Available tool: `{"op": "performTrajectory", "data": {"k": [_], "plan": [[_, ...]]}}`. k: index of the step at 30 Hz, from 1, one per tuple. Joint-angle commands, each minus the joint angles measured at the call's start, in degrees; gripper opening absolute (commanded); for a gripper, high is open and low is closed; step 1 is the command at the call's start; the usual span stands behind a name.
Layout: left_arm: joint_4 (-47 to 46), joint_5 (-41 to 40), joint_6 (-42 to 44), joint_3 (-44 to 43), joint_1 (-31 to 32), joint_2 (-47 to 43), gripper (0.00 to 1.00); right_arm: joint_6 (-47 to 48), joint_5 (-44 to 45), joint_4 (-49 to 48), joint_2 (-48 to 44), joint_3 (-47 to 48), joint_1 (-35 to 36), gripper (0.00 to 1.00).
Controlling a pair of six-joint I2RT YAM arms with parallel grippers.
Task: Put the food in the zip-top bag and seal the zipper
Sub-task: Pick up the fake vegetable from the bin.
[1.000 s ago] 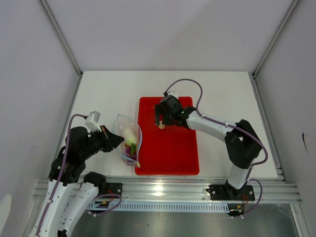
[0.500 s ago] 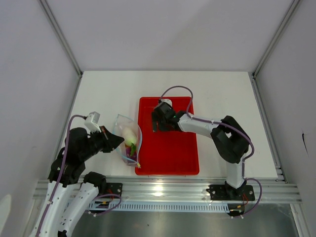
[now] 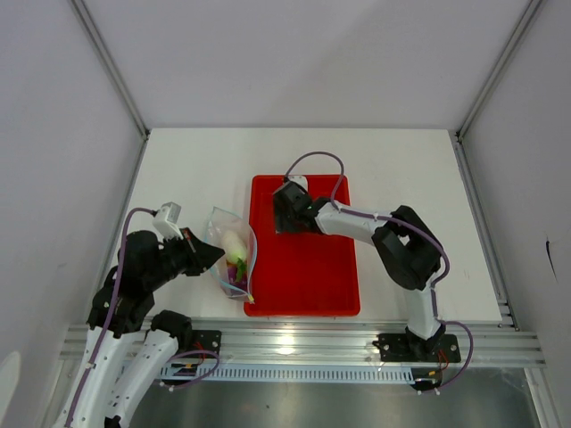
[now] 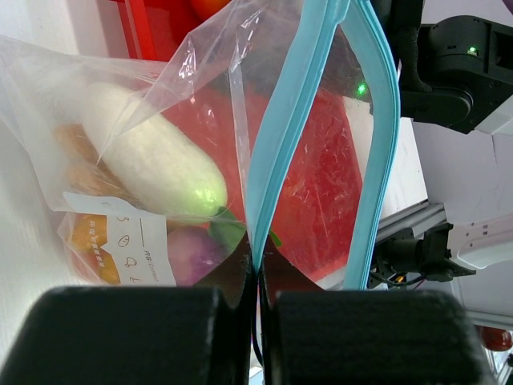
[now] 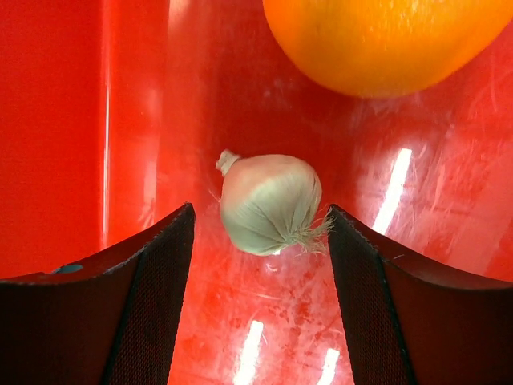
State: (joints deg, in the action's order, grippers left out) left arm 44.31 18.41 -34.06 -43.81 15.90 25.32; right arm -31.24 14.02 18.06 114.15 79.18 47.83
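The clear zip-top bag (image 3: 234, 259) lies left of the red tray (image 3: 308, 281) with its mouth open. My left gripper (image 3: 211, 257) is shut on one side of the blue zipper (image 4: 280, 120) at the bag's mouth, which shows pinched between the jaws in the left wrist view (image 4: 258, 277). Inside the bag are the white radish (image 4: 152, 160), the purple onion (image 4: 192, 253) and something orange-yellow behind the plastic. My right gripper (image 3: 287, 214) is open, low over the tray's far left, its jaws on either side of the white garlic (image 5: 268, 202). The orange (image 5: 377, 40) lies just beyond it.
The tray's left wall (image 5: 120, 120) runs close beside my right gripper's left finger. The bag carries a printed label (image 4: 120, 245). White walls with metal posts enclose the table on three sides.
My right gripper has moved left and down in the tray and now straddles the garlic, hiding it from the top view. The left gripper and the bag have not moved.
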Motion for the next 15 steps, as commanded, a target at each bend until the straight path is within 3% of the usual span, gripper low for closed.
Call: {"op": "performTrajectory", "data": {"k": [1, 4, 6, 7, 8, 12, 15], "plan": [[-0.46, 0.83, 0.05, -0.04, 0.1, -0.36, 0.01, 1.27, 2.76, -1.1, 1.78, 3.26, -0.11, 0.68], [-0.28, 0.75, 0.14, -0.05, 0.1, -0.27, 0.0, 1.54, 3.03, -1.01, 2.57, 3.79, -0.11, 0.63], [-0.19, 0.57, 0.23, -0.05, 0.1, -0.36, 0.01, 1.71, 3.03, -1.28, 2.83, 3.88, -0.2, 0.47], [-0.11, 0.48, 0.23, 0.04, 0.1, -0.36, 0.01, 1.71, 3.2, -1.1, 2.92, 3.88, -0.28, 0.32], [-0.11, 0.48, 0.23, 0.04, 0.1, -0.36, 0.01, 1.63, 3.21, -1.1, 2.92, 3.97, -0.29, 0.28], [-0.11, 0.48, 0.23, -0.04, 0.1, -0.36, 0.01, 1.54, 3.91, -0.4, 1.79, 3.88, -0.37, 0.17], [0.16, 0.48, 0.31, -0.22, 0.1, -0.36, 0.0, 1.45, 4.26, 0.39, -1.8, 2.66, -0.11, 0.16]]}}
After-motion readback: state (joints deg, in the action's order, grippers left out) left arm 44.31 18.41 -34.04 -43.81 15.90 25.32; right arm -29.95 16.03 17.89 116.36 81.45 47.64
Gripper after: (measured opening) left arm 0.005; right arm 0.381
